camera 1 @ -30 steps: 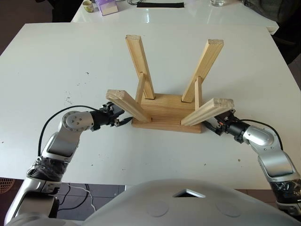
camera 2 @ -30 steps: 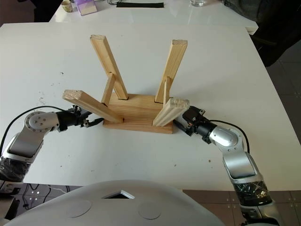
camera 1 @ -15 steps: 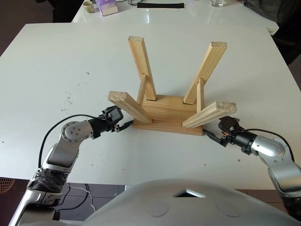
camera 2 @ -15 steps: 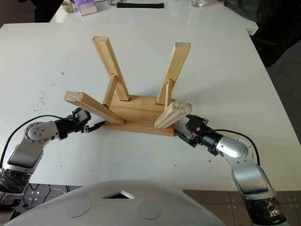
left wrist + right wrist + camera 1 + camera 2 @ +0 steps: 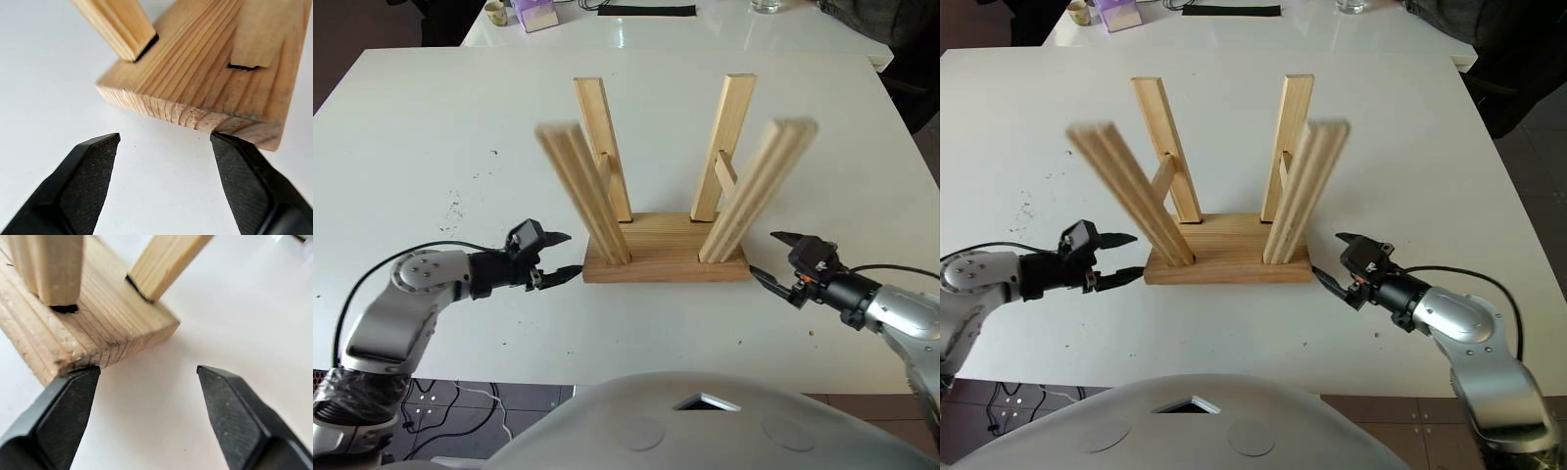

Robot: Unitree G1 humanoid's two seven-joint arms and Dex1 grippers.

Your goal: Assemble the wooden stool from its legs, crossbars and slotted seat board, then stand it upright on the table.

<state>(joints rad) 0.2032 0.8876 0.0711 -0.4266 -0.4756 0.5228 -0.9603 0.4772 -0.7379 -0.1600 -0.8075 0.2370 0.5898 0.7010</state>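
Left wrist view: my left pincer (image 5: 165,138) is spread wide w/ nothing in it. One black finger (image 5: 247,188) touches the near corner of the pale, flat rectangular wooden seat board (image 5: 205,73); the other hangs over the bare white table (image 5: 44,73). Right wrist view is the mirror of that: right pincer (image 5: 147,369) wide open & empty, one finger (image 5: 61,416) tucked against the board's corner edge, the other clear of it.

Head views: the stool is put together but upside down. The seat board is tipped up approx mid-table, its front edge raised. Four square-section pale wooden legs (image 5: 604,137) point up out of their slots, w/ thin wooden crossbars (image 5: 606,174) bridging each side pair. My pincers sit at the board's two short ends, by the front corners, L on the left, R on the right.

As I judge it, what's left is the flip. To do it well:
- Take both short ends at the same height & depth, fingers across the board's thickness. A corner nip will prob let it twist.
- Close both sides together. An uneven squeeze could shove the board sideways on the slick table.
- Lift, then roll w/ both wrists in sync, legs kept off the table till they point down.
- Risk: the legs may only be slotted in & could drop out once inverted. Go slow & land all four feet at once.
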